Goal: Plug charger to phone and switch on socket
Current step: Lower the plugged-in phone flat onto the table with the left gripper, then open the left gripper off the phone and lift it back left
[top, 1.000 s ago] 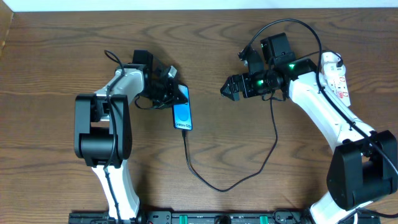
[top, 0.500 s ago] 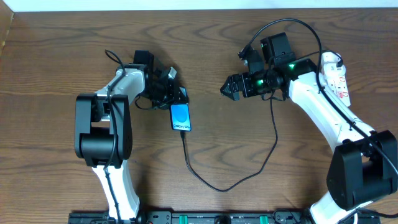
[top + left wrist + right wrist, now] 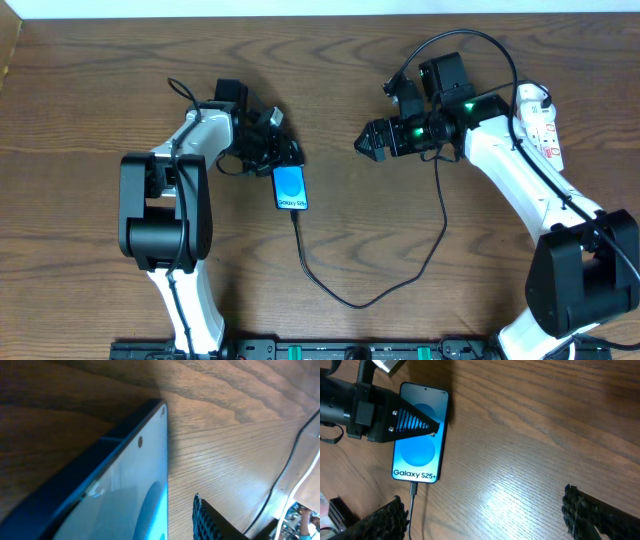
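The phone (image 3: 290, 188) lies with its top end propped up off the table, its cyan screen up; the right wrist view (image 3: 420, 440) shows its "Galaxy S25+" text. The charger's (image 3: 350, 300) thin black cable loops across the table, and its connector (image 3: 413, 491) sits in the phone's bottom edge. My left gripper (image 3: 282, 150) straddles the phone's top end, open. In the left wrist view one finger (image 3: 210, 520) stands clear of the phone's edge (image 3: 150, 460). My right gripper (image 3: 363, 146) is open and empty above bare wood (image 3: 485, 510). The white socket (image 3: 540, 125) lies at the far right, partly behind the right arm.
The charger cable rises behind the right arm (image 3: 500, 150) toward the socket. Both arm bases stand at the table's front edge (image 3: 320, 350).
The phone is still tilted, its top end raised at my left gripper. The left gripper has let it go. The right arm has not moved.
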You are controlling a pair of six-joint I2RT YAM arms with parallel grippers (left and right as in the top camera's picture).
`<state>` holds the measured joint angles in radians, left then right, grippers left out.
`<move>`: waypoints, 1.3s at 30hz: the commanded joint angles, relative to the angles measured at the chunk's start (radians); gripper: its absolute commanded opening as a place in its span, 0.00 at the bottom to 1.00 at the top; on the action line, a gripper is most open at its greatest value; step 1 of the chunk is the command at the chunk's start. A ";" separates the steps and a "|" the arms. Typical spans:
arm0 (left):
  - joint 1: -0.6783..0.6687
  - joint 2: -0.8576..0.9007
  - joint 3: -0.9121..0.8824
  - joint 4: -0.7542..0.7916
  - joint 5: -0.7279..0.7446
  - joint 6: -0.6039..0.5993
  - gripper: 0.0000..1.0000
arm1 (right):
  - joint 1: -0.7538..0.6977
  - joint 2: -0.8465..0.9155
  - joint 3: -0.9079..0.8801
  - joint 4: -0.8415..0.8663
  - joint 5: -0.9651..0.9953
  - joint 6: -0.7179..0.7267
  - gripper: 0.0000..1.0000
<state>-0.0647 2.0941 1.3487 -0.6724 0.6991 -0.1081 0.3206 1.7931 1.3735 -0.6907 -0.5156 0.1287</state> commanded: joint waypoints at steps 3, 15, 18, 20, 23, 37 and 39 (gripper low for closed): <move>0.001 0.021 -0.010 -0.018 -0.198 -0.003 0.46 | 0.008 0.006 0.018 0.003 0.001 0.008 0.98; 0.002 0.019 -0.010 -0.054 -0.334 -0.046 0.50 | 0.008 0.006 0.018 0.002 0.001 0.008 0.99; 0.003 0.015 -0.010 -0.058 -0.393 -0.082 0.51 | 0.008 0.006 0.018 0.002 0.001 0.008 0.99; 0.003 0.010 -0.010 -0.057 -0.421 -0.085 0.51 | 0.008 0.006 0.018 0.002 0.001 0.008 0.99; 0.003 0.000 -0.009 -0.057 -0.432 -0.085 0.51 | 0.008 0.006 0.018 0.002 0.002 0.008 0.99; 0.072 -0.282 0.067 -0.083 -0.454 -0.116 0.60 | 0.008 0.006 0.018 0.002 0.016 0.007 0.98; 0.096 -0.364 0.067 -0.083 -0.454 -0.132 0.67 | 0.008 0.006 0.018 0.002 0.016 0.007 0.97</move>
<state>-0.0017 1.8648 1.3811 -0.7528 0.2684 -0.2134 0.3206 1.7931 1.3735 -0.6907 -0.5041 0.1291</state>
